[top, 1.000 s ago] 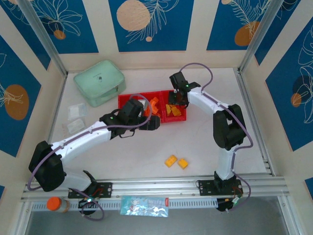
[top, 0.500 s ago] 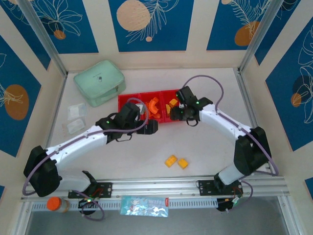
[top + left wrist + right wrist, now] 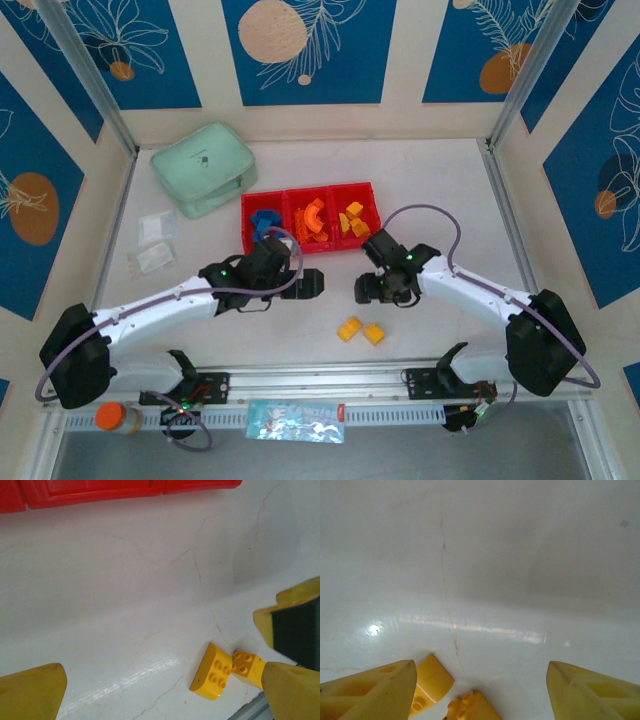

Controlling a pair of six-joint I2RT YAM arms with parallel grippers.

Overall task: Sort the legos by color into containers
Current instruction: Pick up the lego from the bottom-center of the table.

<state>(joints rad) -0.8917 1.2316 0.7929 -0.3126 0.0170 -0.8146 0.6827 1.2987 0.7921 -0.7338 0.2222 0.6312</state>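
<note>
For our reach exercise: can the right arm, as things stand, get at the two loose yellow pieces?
Probably yes. The right tool hangs open close beside the two yellow pieces, nothing lying between them, and the left tool stands off to one side.

Red tray (image 3: 310, 191); blue legos (image 3: 265, 218), orange legos (image 3: 313, 220), yellow legos (image 3: 353, 220); two yellow pieces (image 3: 349, 328) on white table (image 3: 450, 210); mint-green case (image 3: 203, 167)
</note>
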